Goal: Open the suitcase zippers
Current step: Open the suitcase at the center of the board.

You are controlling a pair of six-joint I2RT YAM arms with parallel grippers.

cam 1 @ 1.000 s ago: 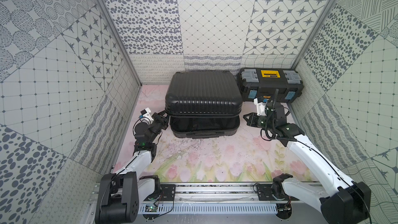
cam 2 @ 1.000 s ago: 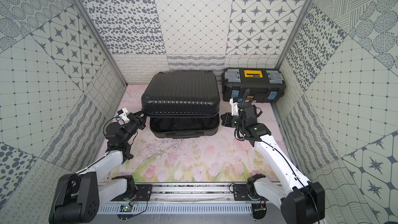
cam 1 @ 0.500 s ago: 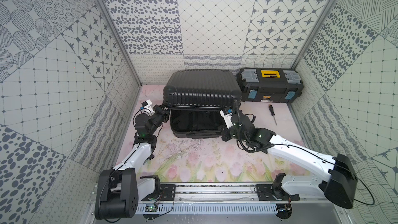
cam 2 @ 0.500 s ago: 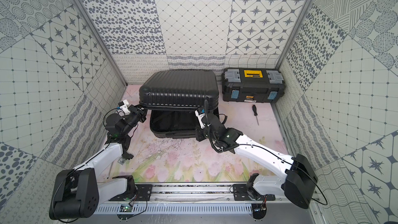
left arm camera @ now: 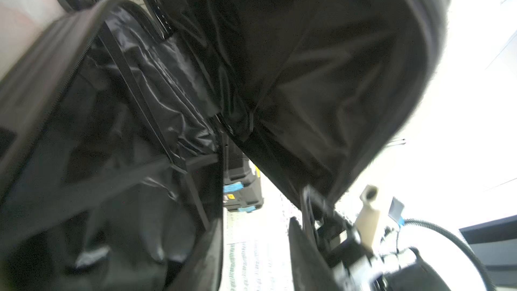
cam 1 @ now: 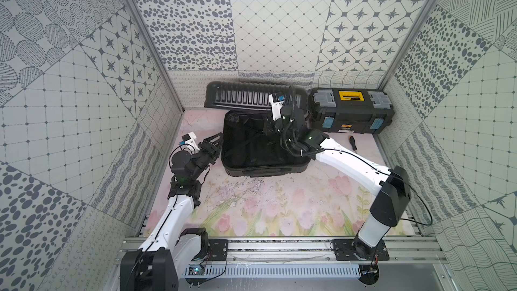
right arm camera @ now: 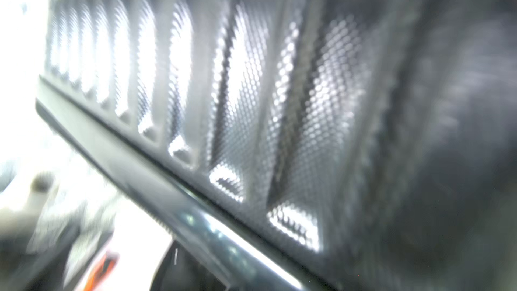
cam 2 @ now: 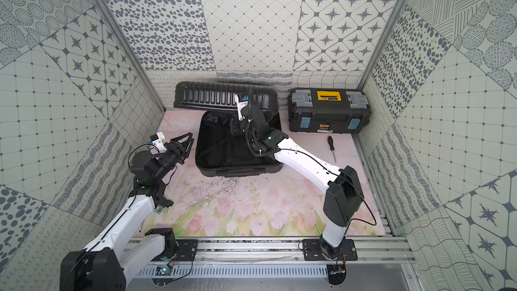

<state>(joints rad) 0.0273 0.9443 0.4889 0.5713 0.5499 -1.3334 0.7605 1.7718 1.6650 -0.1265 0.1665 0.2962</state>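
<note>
- Left end effector (cam 1: 214, 141), jaws apart and holding nothing, sits just beside the suitcase (cam 1: 263, 160).
- Right end effector (cam 1: 291, 99), closed, sits at the raised lid (cam 1: 240, 97) rim.
- Its base lies open on the surface (cam 1: 265, 205), crossed straps (cam 1: 246, 141) inside.

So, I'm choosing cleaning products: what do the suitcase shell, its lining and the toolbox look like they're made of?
The suitcase shell looks like hard moulded plastic: ribbed, finely dimpled, with a glossier rim in the right wrist view. Its lining is thin black fabric, slightly shiny; it creases and catches light. The toolbox is probably rigid plastic, matte black, with grey latches and a yellow handle.
</note>
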